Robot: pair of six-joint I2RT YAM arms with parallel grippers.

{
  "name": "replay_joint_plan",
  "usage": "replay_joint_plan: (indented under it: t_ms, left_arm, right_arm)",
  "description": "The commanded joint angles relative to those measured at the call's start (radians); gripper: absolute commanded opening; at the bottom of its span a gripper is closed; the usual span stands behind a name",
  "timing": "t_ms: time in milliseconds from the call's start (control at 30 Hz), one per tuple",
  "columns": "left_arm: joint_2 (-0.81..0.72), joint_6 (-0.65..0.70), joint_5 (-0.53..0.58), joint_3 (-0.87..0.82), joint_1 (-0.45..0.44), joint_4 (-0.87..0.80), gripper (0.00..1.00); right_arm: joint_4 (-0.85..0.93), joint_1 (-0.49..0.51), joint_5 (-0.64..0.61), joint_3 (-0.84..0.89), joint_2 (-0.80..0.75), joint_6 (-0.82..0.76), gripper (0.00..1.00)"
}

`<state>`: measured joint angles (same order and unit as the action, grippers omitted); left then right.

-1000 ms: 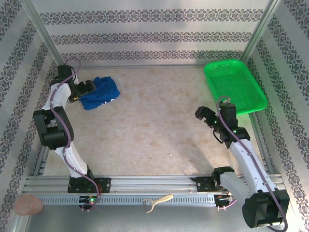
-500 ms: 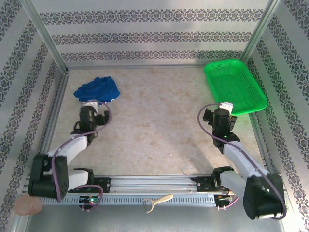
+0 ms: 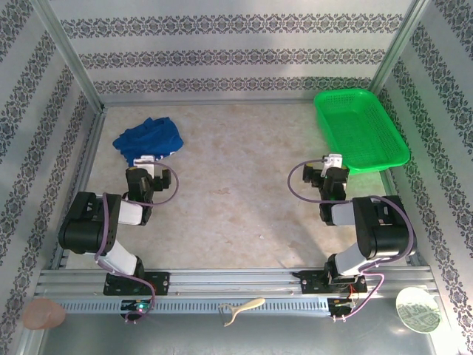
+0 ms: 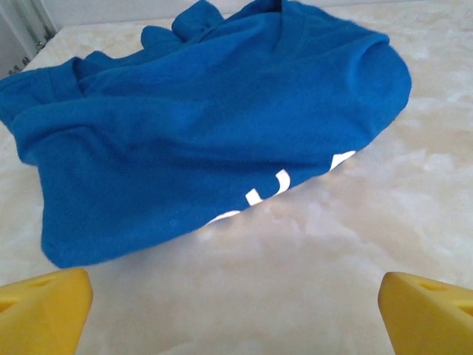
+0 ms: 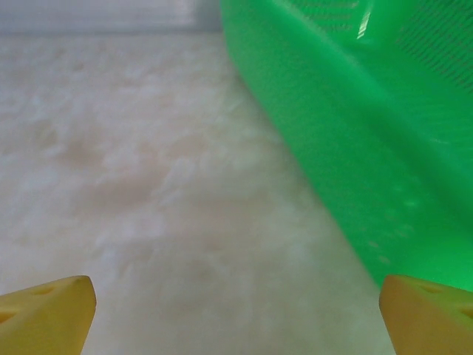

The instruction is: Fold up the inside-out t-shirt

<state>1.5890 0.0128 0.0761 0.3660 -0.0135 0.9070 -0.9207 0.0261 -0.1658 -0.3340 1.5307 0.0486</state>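
Observation:
The royal-blue t-shirt [image 3: 148, 139] lies crumpled in a heap at the table's far left. In the left wrist view the t-shirt [image 4: 199, 118] spreads across the upper half, a strip of pale lettering showing along its near edge. My left gripper [image 3: 145, 164] rests low just in front of the heap, open, its yellow fingertips [image 4: 44, 310] wide apart over bare table. My right gripper [image 3: 331, 164] is open too, close to the basket's near corner, with nothing between its yellow fingertips [image 5: 44, 310].
A green mesh basket [image 3: 362, 129] stands at the far right; its wall [image 5: 347, 133] rises just right of my right gripper. Patterned walls close in three sides. The marbled table [image 3: 236, 192] lies bare between the arms.
Both grippers have come down, and the left has drawn back toward its base. The left gripper moved back from the t-shirt and now sits low in front of it; the heap stays where it was.

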Motion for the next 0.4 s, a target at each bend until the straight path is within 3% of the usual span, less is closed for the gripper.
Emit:
replay_joint_plan:
  t_ms: [0, 67, 167, 200, 367]
  left_arm:
    - [0.014, -0.023, -0.049, 0.011, 0.016, 0.077, 0.99]
    - [0.004, -0.030, -0.048, 0.021, 0.016, 0.039, 0.99]
    - [0.005, -0.027, -0.046, 0.022, 0.016, 0.040, 0.99]
    - [0.011, -0.026, -0.047, 0.018, 0.015, 0.059, 0.99]
    - [0.007, -0.025, -0.045, 0.022, 0.014, 0.045, 0.99]
  right_arm:
    - [-0.105, 0.028, -0.083, -0.018, 0.019, 0.006, 0.98]
    - [-0.091, 0.064, -0.092, 0.018, -0.017, -0.034, 0.98]
    - [-0.020, -0.014, 0.139, -0.049, 0.010, -0.009, 0.98]
    - [0.018, -0.026, 0.162, -0.060, -0.001, -0.007, 0.98]
    - [-0.011, -0.022, 0.154, -0.048, -0.001, -0.010, 0.98]
